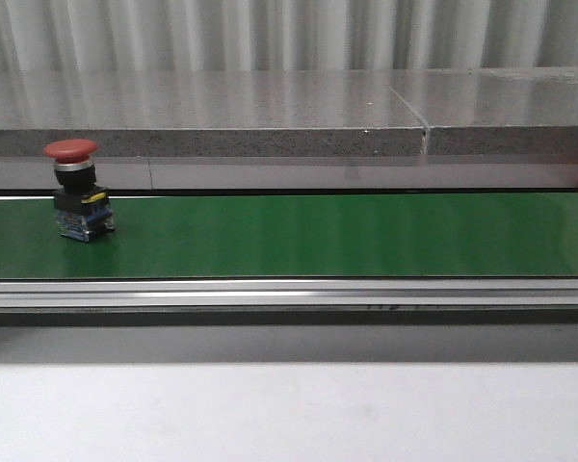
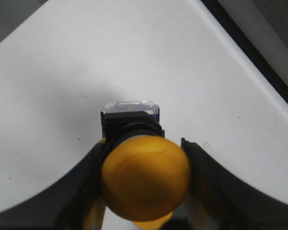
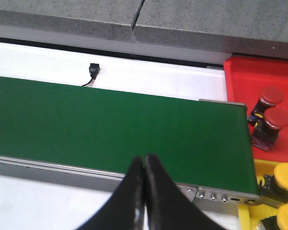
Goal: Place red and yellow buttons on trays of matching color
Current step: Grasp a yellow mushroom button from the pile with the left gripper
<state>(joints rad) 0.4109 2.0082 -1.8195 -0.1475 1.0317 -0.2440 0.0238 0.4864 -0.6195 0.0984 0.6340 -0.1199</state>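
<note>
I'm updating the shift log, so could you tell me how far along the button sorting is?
Done: two red buttons sit in the red tray, and yellow buttons in the yellow tray. In hand: the left gripper grips a yellow button. Left: one red button waits on the green belt; the right gripper is shut, empty.

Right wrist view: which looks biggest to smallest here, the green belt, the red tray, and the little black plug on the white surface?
1. green belt, filling most of the view.
2. red tray, though cut off by the picture's edge, so only part shows.
3. black plug, tiny, but also farther from the camera, so its true size is unsure.
</note>
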